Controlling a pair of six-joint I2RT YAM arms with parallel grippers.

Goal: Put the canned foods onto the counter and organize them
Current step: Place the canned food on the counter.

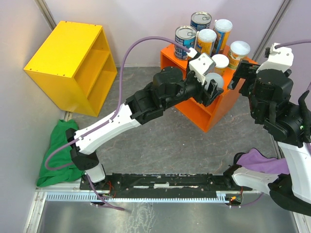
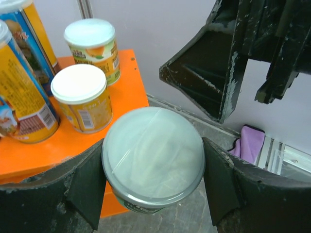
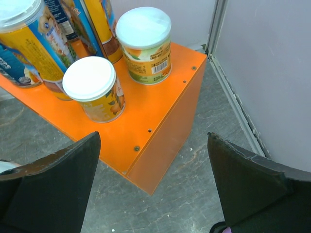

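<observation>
Smooth orange counter (image 3: 160, 111); can (image 2: 153, 155) lidded in translucent plastic.

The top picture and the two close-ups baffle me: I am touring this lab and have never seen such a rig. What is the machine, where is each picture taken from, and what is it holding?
The machine is two robot arms bolted at the near edge of a table, each ending in a two-finger gripper. The top picture comes from a fixed camera above and behind them. The other two come from cameras on the wrists, so the dark shapes at their edges are the fingers. On the table are an orange counter and a yellow cabinet, with a green cloth and a purple cloth near the arms' bases. On the counter's top stand six cans. The left gripper is shut on a seventh, a pale-lidded can, just by the counter's near edge. The right gripper hangs open and empty over the counter's corner.
</observation>
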